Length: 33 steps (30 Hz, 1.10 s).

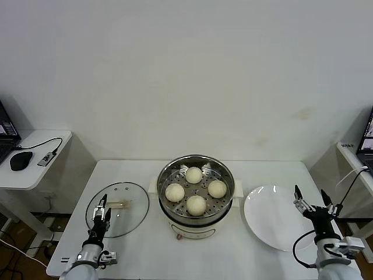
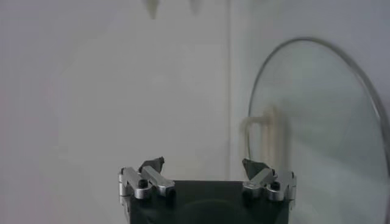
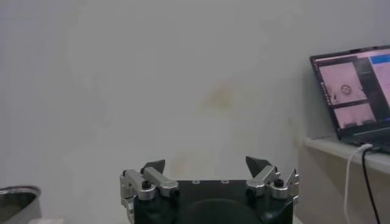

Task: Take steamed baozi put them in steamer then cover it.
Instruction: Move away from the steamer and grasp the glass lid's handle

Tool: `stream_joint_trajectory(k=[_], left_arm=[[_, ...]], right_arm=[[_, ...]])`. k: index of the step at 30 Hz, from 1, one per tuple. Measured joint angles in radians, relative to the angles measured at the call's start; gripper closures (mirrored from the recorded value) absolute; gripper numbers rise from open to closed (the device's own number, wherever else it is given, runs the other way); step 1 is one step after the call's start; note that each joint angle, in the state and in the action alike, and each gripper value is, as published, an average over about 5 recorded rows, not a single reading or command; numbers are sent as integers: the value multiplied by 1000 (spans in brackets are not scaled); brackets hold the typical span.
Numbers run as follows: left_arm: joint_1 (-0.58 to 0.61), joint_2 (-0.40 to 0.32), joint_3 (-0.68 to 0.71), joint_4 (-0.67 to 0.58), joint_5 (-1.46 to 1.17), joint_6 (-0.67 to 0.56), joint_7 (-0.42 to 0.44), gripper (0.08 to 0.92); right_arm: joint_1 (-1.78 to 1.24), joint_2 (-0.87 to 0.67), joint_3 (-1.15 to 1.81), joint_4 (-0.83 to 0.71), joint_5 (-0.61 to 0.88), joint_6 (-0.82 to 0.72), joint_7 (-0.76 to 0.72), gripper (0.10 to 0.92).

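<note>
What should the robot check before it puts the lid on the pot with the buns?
1. All four steamed baozi inside the steamer: ok.
2. White plate holds no bun: ok.
3. Cover lies flat on the table, left of the steamer, handle up: ok.
4. Left gripper is open and over the cover's left part: ok.
5. Left gripper lined up on the cover's handle: not ok, the handle sits off to its side.
6. Right gripper is open, holds nothing, away from the steamer by the plate's right edge: ok.
</note>
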Motion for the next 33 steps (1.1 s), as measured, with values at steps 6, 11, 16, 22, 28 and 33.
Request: stream_joint_trajectory(k=[6, 11, 16, 22, 28, 33], left_arm=[[-42, -3, 16, 49, 20, 24, -14, 177], [-70, -4, 31, 82, 25, 30, -12, 177], [-94, -8, 38, 109, 23, 37, -8, 177], [-125, -19, 39, 136, 12, 47, -9, 177], [-158, -29, 49, 164, 12, 53, -11, 177], [-187, -34, 54, 189, 11, 56, -17, 177]], right_arm=[[-9, 5, 7, 2, -3, 6, 2, 203], [-11, 12, 7, 1, -7, 8, 3, 203], [-14, 17, 6, 0, -11, 12, 3, 203], [-24, 22, 4, -2, -18, 17, 3, 203], [-29, 26, -1, -2, -26, 21, 3, 203], [-32, 30, -2, -2, -32, 22, 3, 203]])
